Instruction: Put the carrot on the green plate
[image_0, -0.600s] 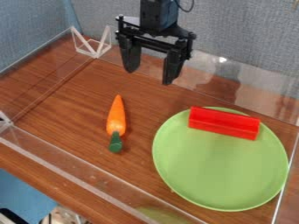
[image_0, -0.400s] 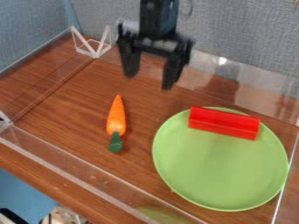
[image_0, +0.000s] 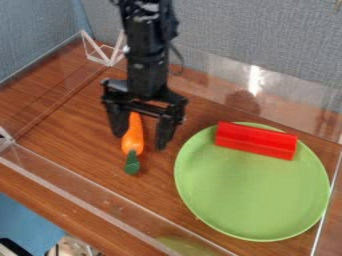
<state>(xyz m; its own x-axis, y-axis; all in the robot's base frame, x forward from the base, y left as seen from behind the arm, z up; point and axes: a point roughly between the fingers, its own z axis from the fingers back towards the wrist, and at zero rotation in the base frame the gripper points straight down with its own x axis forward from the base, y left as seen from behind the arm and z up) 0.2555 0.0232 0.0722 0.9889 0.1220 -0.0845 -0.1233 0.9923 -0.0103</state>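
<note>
Just left of the plate (image_0: 251, 186), the carrot (image_0: 131, 143) lies on the table (image_0: 67, 100), stem end toward the camera. The gripper (image_0: 142, 124) points down over it, jaws wide open astride it, gripping nothing. A red block (image_0: 255, 140) rests on the plate's far side.

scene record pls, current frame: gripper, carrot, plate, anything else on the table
gripper: jaws open, pointing down, straddling the carrot's upper part
carrot: lying on the wooden table, green stem end toward the camera, not lifted
green plate: right of the carrot, apart from it
red block: lying on the plate's far edge
task state: carrot not yet on plate
</note>
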